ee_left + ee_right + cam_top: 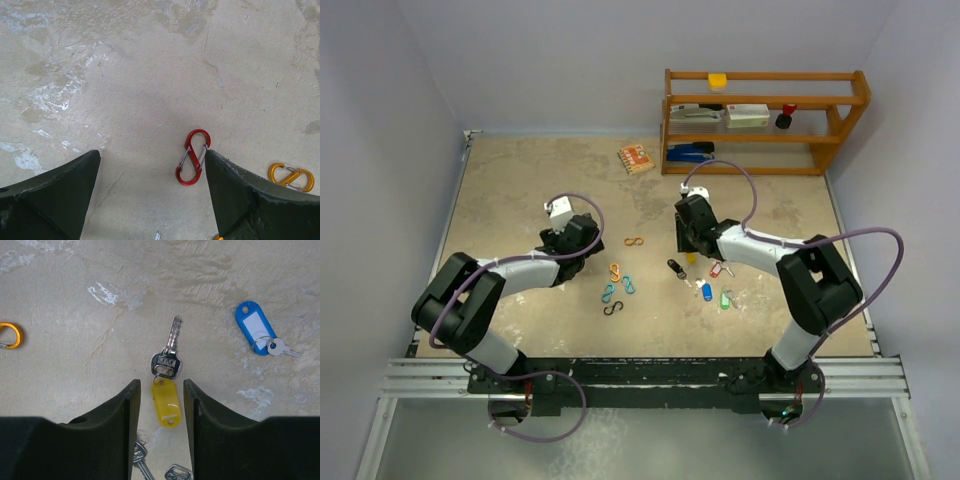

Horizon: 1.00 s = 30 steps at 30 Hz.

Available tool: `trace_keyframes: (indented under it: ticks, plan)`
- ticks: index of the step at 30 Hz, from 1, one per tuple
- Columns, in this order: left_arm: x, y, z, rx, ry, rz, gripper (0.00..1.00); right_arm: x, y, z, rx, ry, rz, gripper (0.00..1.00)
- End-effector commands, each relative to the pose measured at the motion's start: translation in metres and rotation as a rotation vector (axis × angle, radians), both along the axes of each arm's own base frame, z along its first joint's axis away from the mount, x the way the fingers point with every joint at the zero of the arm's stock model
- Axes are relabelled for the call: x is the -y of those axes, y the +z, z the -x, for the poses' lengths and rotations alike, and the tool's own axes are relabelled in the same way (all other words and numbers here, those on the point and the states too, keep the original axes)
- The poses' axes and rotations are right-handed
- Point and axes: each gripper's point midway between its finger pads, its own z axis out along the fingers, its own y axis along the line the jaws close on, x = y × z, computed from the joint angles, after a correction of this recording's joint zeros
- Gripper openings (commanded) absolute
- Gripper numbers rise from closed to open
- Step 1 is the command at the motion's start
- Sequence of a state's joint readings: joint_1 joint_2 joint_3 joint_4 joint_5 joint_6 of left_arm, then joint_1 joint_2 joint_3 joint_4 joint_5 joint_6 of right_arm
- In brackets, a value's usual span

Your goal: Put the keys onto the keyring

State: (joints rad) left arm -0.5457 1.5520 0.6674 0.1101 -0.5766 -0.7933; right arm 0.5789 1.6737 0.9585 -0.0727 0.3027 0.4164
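Right gripper [161, 385] low over the table [75, 340], jaws narrowed either side of the yellow tag [165, 401] on a silver key [170, 352], not quite touching, seemingly to pinch it; a blue-tagged key [255, 327] lies nearby. Left gripper [152, 155] gapes wide by a red S-clip [192, 157], idle

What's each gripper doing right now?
Left gripper: open, holding nothing.
Right gripper: partly open, astride the yellow plastic key tag, not gripping it.

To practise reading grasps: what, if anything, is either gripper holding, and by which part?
Nothing is held yet. The right gripper straddles the yellow tag of a key, narrow gaps showing; the left gripper is open, empty.
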Motion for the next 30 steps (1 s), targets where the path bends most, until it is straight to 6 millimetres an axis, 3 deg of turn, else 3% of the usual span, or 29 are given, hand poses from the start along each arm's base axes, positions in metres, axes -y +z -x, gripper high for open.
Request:
trace_keyframes:
  ticks: [1,21,26,30]
  plan:
    - [0.004,0.007,-0.005,0.038,0.007,0.03,0.82,-0.007,0.012,-0.014,0.039,-0.043,-0.001,0.42]
    - [0.002,0.0,0.0,0.032,0.002,0.031,0.82,-0.003,0.0,-0.016,0.006,-0.105,0.045,0.12]
    - [0.003,-0.002,0.001,0.026,-0.001,0.033,0.82,-0.001,0.005,-0.017,0.026,-0.114,0.041,0.0]
    - [0.004,-0.002,0.001,0.028,-0.006,0.037,0.82,0.0,0.019,-0.018,0.067,-0.104,0.038,0.0]
